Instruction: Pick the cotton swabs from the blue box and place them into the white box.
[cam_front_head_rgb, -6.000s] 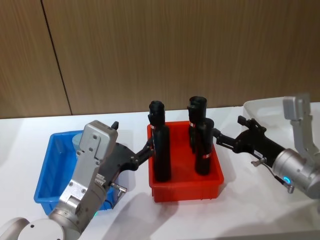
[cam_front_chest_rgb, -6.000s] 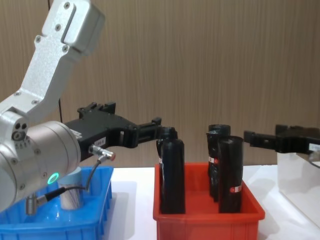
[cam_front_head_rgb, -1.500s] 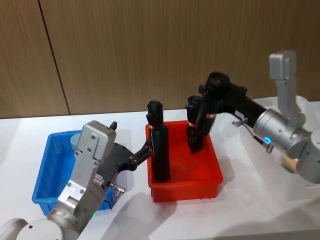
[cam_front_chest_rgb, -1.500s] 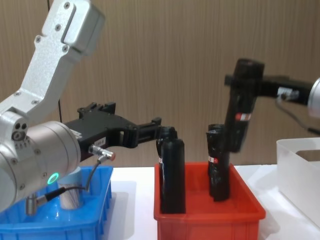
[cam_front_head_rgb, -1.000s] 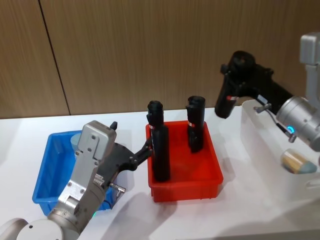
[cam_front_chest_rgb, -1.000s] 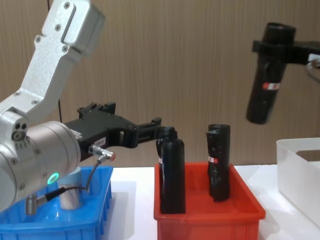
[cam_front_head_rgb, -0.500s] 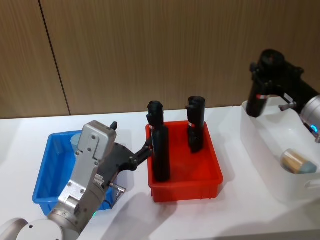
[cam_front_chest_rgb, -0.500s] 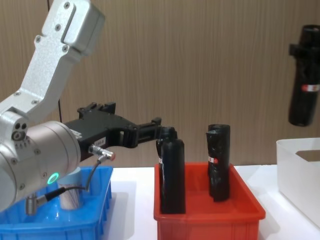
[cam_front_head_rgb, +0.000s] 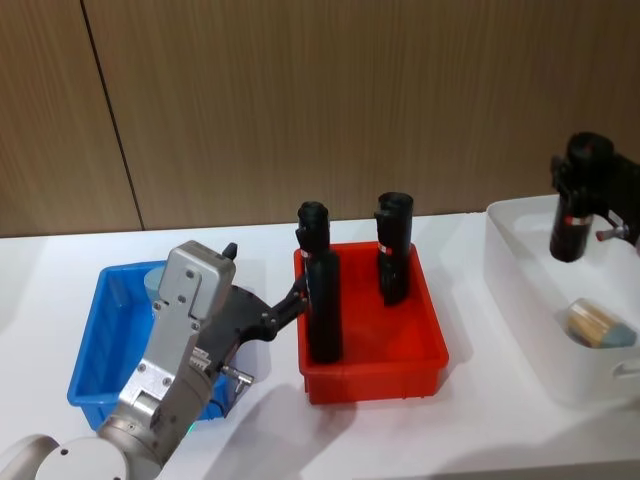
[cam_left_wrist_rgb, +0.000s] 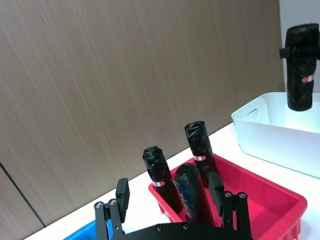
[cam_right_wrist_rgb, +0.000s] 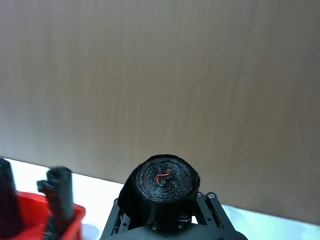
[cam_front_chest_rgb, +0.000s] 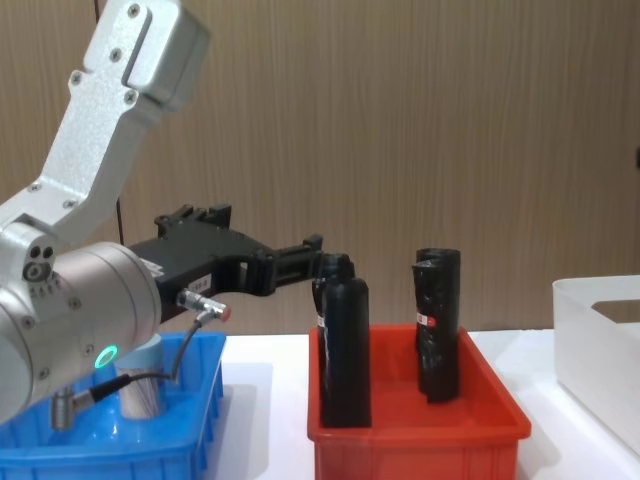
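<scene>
Jaws of the right gripper (cam_front_head_rgb: 578, 190) are clamped on a black roll of plastic bags, up above the white box (cam_front_head_rgb: 520, 290) at 3 o'clock in the head view. One jar of cotton swabs (cam_front_head_rgb: 598, 325) lies inside that box.

From the chest, the left gripper (cam_front_chest_rgb: 312, 262) has jaws apart, between the blue box (cam_front_chest_rgb: 180, 440) and red bin (cam_front_chest_rgb: 415, 440).

The blue box (cam_front_head_rgb: 95, 345) lies left, the red bin (cam_front_head_rgb: 420, 345) between, the white box (cam_front_head_rgb: 520, 290) right.

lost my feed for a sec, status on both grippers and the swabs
Right gripper shut on a black roll of plastic bags, over the white box. Left gripper open, beside the blue box. One cotton swabs jar in the white box.
</scene>
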